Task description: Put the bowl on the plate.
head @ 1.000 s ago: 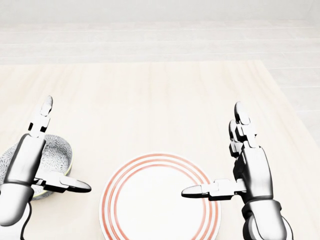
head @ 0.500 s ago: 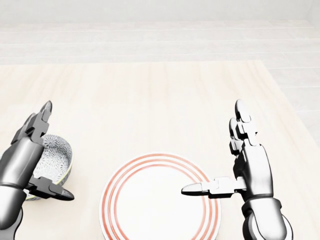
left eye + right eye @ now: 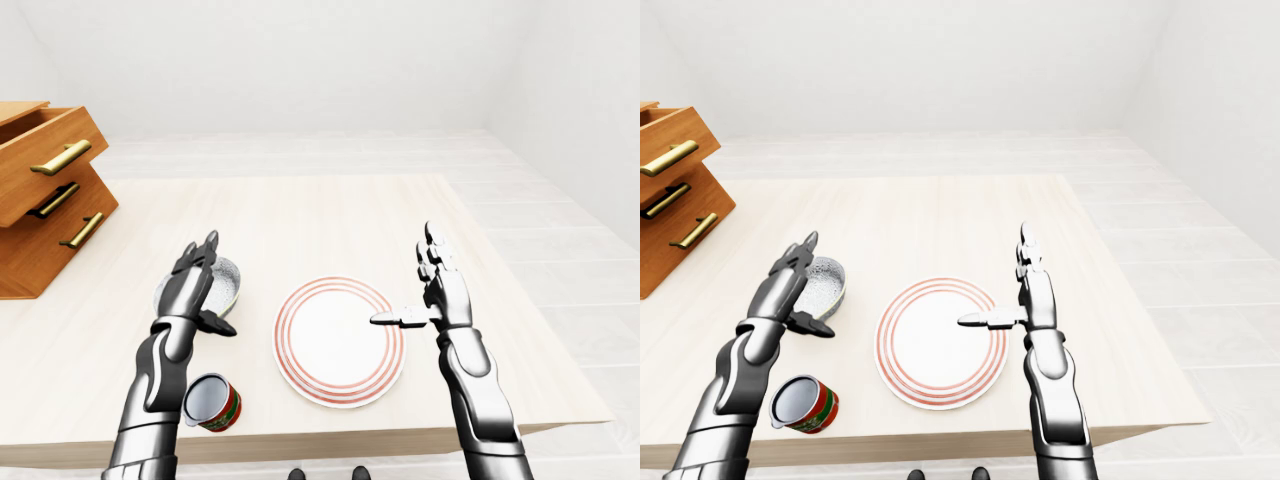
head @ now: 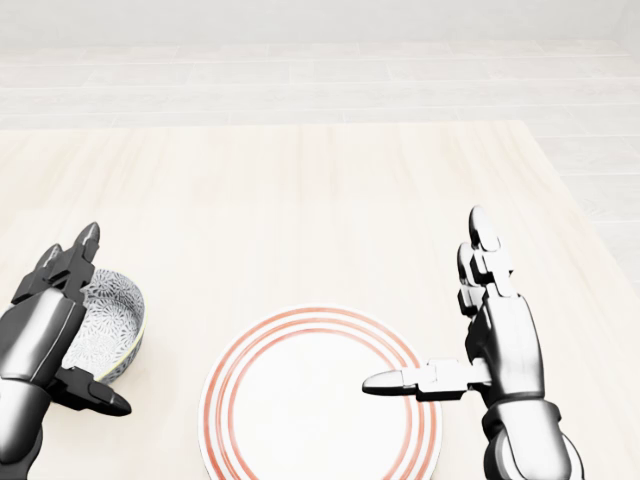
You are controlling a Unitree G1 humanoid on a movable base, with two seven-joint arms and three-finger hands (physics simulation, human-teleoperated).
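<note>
Bowl [image 4: 108, 318] sitting on the table [image 4: 300, 200] at lower left of the head view, just beside the plate [image 4: 320, 395] but apart from it, a strip of bare wood between the two rims. Not yet lifted; task judged to be at the reach-and-grasp step. Left hand [image 4: 45, 335] set over the bowl's left rim, fingers [image 4: 70, 262] stretched along the rim and thumb [image 4: 92, 395] jutting toward the plate below the bowl: spread, not closed on anything, likely positioned so the rim falls between fingers and thumb for a pinch. Contact with the rim cannot be told from these views. Right hand [image 4: 495, 330] held upright at the plate's right edge, fingers straight up, thumb [image 4: 400, 381] pointing left over the rim stripes; released, holding nothing, probably parked clear of the landing area. Plate placed centrally between the two arms, within easy reach of a short sideways carry. Bowl appearance: small, round, fairly deep, grey-white speckled pattern inside, pale yellowish rim edge, empty as far as visible. Plate white with concentric red rings near the edge, nothing on it. Also noted in left-eye view: red can [image 3: 212, 402] lying near the left forearm, wooden drawer unit [image 3: 45, 190] at far left with drawers pulled out.
</note>
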